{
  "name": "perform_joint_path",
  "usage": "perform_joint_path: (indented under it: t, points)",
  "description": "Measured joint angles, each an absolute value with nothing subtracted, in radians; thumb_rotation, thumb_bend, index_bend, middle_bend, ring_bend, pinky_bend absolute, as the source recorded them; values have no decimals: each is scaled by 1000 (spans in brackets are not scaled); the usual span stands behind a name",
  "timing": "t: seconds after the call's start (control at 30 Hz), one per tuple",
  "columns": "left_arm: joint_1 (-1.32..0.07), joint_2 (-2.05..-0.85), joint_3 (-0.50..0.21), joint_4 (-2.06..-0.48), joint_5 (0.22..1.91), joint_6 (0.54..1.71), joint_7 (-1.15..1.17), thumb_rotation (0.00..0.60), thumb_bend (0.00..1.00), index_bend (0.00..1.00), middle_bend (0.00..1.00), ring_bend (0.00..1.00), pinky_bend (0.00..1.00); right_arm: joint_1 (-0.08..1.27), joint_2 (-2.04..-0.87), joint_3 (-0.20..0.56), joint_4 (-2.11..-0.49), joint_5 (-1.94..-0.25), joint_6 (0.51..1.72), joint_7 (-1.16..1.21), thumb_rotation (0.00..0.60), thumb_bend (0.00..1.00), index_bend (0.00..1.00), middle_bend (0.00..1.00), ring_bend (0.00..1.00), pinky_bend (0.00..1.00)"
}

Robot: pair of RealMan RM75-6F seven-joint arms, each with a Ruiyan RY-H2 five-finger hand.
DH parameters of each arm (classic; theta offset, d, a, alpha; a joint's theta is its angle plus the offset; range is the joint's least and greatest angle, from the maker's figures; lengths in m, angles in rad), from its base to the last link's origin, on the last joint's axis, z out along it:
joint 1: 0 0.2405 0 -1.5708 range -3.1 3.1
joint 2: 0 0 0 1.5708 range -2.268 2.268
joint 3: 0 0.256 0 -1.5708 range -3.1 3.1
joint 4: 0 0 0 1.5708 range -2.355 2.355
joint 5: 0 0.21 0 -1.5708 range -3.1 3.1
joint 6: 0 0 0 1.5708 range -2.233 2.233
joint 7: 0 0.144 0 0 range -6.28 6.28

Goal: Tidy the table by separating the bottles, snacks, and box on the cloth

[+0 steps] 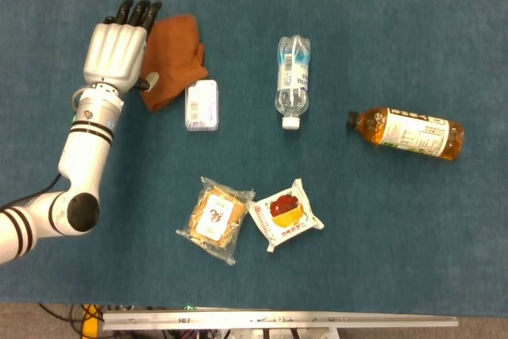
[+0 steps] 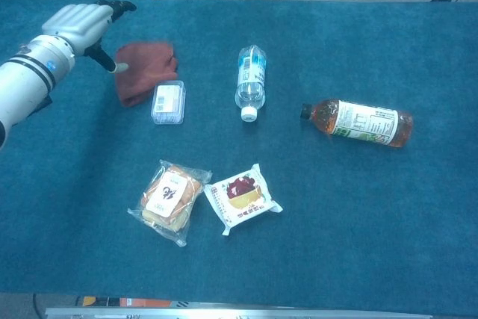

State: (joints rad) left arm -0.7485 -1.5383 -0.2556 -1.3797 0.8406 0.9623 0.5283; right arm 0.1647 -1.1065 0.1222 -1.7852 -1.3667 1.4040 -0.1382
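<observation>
Left hand [image 1: 116,49] opened beside the rust-brown cloth [image 1: 171,59] on the teal table [image 1: 381,29].

The cloth is seen lying rumpled and flat, its lower right edge touching the small clear box [image 1: 202,105]. The hand's fingers are spread and nothing is held. A water bottle [image 1: 292,81] and a tea bottle [image 1: 409,132] are laid on their sides further right; two wrapped snacks [image 1: 250,216] are placed side by side nearer the front edge.
</observation>
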Motion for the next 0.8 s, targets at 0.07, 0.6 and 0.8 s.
perform_joint_path:
  t: [0.07, 0.6, 0.8]
  points:
    - [-740, -1518, -254, -1410, 839, 974, 524, 600, 228, 0, 60, 32, 247, 164, -1106, 123, -1785, -1367, 1406, -136, 600, 136, 94, 283, 291, 495]
    - [-690, -1445, -165, -1644, 940, 992, 457, 596, 227, 0, 14, 5, 193, 170, -1110, 121, -1782, -1364, 1393, -143, 600, 136, 93, 283, 291, 495]
    - [-729, -1505, -155, -1642, 929, 959, 476, 589, 227, 0, 0, 0, 184, 170, -1109, 122, -1778, -1358, 1389, -140, 600, 136, 93, 283, 291, 495]
